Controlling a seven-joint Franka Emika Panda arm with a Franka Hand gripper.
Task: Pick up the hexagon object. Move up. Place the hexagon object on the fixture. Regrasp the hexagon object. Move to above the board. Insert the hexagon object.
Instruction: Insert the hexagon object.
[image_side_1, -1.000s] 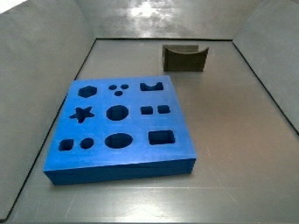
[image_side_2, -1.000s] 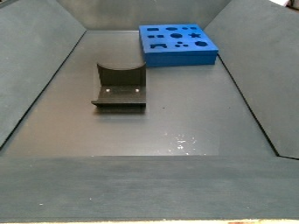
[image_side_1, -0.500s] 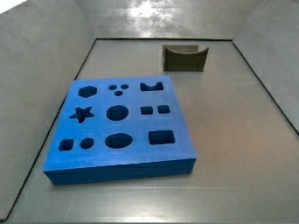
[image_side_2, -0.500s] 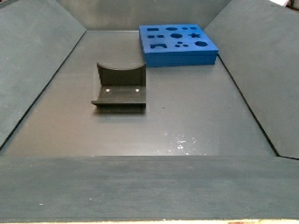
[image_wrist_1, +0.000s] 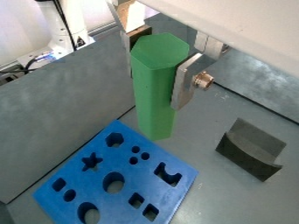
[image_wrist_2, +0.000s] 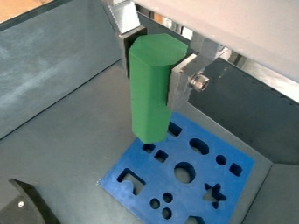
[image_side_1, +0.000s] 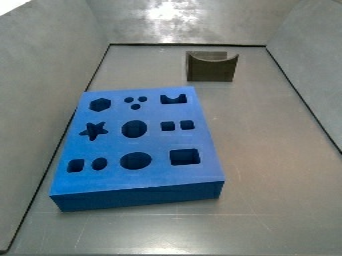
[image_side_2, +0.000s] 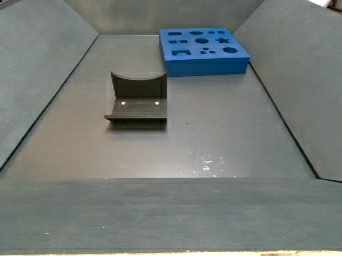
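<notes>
The gripper (image_wrist_1: 156, 66) is clamped on the hexagon object (image_wrist_1: 156, 85), which hangs upright between its fingers, high over the board (image_wrist_1: 112, 177); the fixture (image_wrist_1: 253, 147) lies off to the side. Any rotational mismatch with the hexagon hole could jam the peg.

You have one gripper (image_wrist_1: 158, 66), high above the floor, and its two silver fingers (image_wrist_1: 187, 80) squeeze one green hexagon object (image_wrist_1: 156, 87). Below the gripper you can see one blue board (image_wrist_1: 114, 182). Count its holes in a side view: thirteen on the board (image_side_1: 134, 130), with one star, one hexagon and some circles and squares. Off to the side of the gripper sits one dark fixture (image_wrist_1: 253, 149).
</notes>
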